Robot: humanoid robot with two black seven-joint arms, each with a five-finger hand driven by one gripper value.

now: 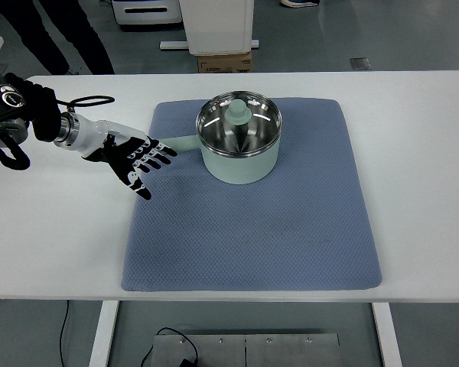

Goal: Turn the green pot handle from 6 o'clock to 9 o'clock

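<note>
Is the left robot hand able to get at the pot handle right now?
Probably yes. The left robot hand is open, its fingers right beside the handle, which points left toward it over the mat. Nothing lies between them.

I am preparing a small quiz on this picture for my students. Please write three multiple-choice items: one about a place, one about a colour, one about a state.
1. Where does the pot stand?
A. on the blue mat
B. on the bare table
C. on the floor

2. What colour is the lid knob?
A. red
B. pale green
C. black

3. How is the left robot hand?
A. closed on the lid
B. out of view
C. open, fingers spread

Answers:
1 A: the blue mat lies under it.
2 B: it matches the pot body.
3 C: it holds nothing, beside the pot handle.
</note>
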